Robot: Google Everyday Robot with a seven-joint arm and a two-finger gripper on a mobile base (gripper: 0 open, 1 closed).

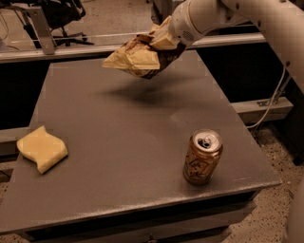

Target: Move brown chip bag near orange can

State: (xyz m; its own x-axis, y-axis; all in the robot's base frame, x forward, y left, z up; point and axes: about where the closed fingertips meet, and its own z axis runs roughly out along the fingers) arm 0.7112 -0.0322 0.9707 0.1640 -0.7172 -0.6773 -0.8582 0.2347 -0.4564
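The brown chip bag, crumpled with tan-yellow ends, hangs in the air above the far part of the grey table, casting a shadow below it. My gripper is shut on the bag's middle, at the tip of the white arm reaching in from the upper right. The orange can stands upright near the table's front right corner, silver top with pull tab showing. The bag is well behind and left of the can.
A yellow wavy-edged sponge lies at the table's left edge. A metal rail and an office chair are behind the table. A cable hangs at the right.
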